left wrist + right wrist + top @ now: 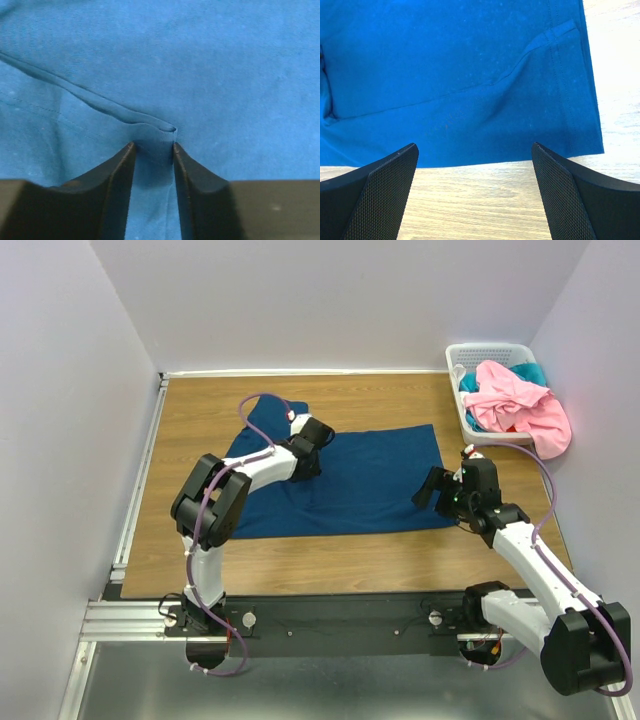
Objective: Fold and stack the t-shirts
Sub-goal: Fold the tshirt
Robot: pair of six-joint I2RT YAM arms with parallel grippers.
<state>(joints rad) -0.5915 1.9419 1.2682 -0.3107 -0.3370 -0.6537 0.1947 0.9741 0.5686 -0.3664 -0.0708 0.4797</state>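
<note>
The dark navy-teal t-shirt (360, 475) lies spread flat on the wooden table, with no print showing. My left gripper (306, 462) pinches its left part. In the left wrist view the gripper (154, 145) is closed narrowly on a raised fold of the shirt (200, 60). My right gripper (427, 488) is open and empty at the shirt's right edge. In the right wrist view the gripper (475, 150) hovers over the shirt's hem (460, 75). The pink t-shirt (520, 405) and the brighter teal t-shirt (532, 370) lie in the basket.
The white slatted basket (490, 348) stands at the back right corner against the wall, with the pink shirt hanging over its near rim. White walls close in the table on the left, back and right. Bare wood (330, 560) lies between the shirt and the arm bases.
</note>
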